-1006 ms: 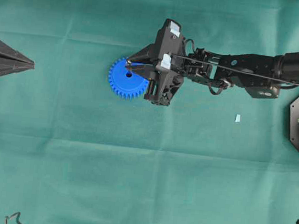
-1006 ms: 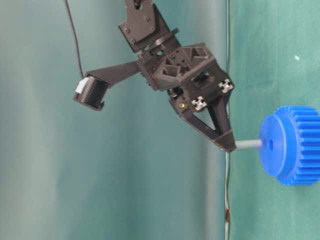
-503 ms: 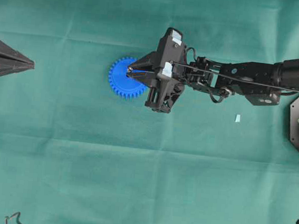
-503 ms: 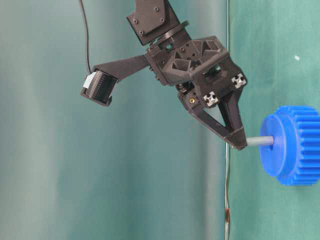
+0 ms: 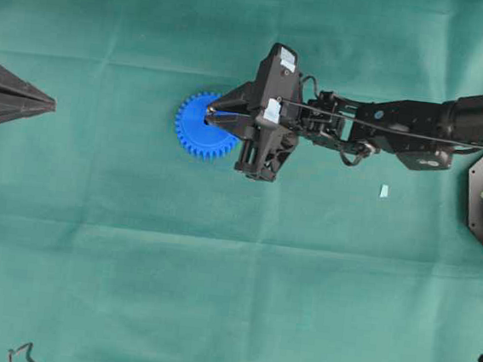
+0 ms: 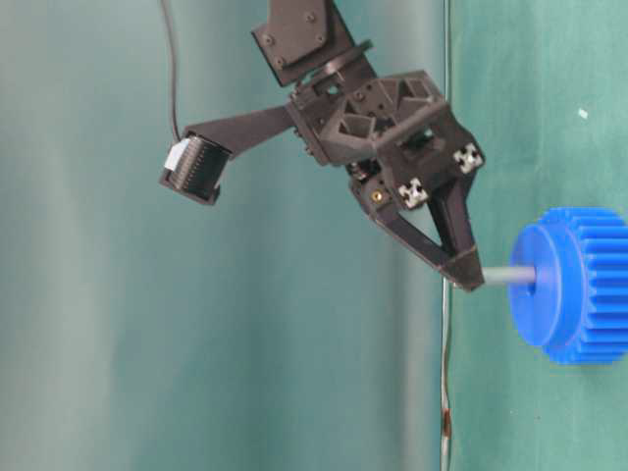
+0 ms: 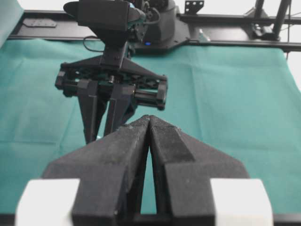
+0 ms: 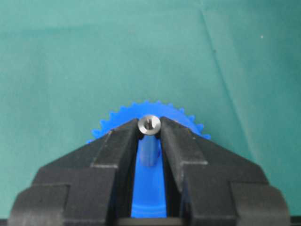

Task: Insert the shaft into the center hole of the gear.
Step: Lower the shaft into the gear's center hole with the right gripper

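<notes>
The right gripper [image 6: 469, 278] stays clamped on the shaft [image 6: 510, 276], whose free end now meets the gear [image 6: 574, 285] at the center hole [image 6: 533, 278] — a second ago the pin tip stood just short of the blue face. Overhead, the gear [image 5: 202, 126] lies left of middle on the green cloth [image 5: 215, 273], unmoved. The left gripper [image 7: 149, 123] rests at the far left with its jaws together — unchanged. A small pale blue scrap [image 5: 383, 191] lies well right of the gear.

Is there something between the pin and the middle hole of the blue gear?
Nothing visible. The right pincer holds the pin by one end; its other end already meets the gear at the middle hole.
</notes>
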Robot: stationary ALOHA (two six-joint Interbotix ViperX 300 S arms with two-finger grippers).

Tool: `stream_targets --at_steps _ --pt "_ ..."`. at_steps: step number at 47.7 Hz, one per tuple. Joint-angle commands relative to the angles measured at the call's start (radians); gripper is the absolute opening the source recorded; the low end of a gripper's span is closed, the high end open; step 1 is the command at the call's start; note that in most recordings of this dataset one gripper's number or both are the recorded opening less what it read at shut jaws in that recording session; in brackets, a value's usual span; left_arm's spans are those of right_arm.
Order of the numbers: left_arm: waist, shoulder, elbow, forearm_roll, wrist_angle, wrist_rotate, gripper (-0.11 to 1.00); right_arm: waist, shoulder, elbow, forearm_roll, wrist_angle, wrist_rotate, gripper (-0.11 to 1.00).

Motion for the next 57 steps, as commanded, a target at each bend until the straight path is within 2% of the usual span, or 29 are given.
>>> stream_targets --at_steps 1,11,37,57 --pt "0.002 0.003 -0.028 0.003 -0.008 0.000 0.00 0.003 -0.057 0.000 0.000 -0.003 -0.002 0.16" --pt "0.002 0.003 -0.028 0.003 -0.011 -0.002 0.00 0.005 -0.061 0.002 0.000 -0.011 -0.002 0.16" --pt "0.002 0.005 -0.028 0.002 -0.011 -0.002 0.00 0.008 0.037 -0.018 0.003 -0.103 -0.002 0.16" --pt "0.002 0.003 -0.028 0.002 -0.011 -0.002 0.00 0.008 0.072 -0.020 0.005 -0.112 0.000 0.16"
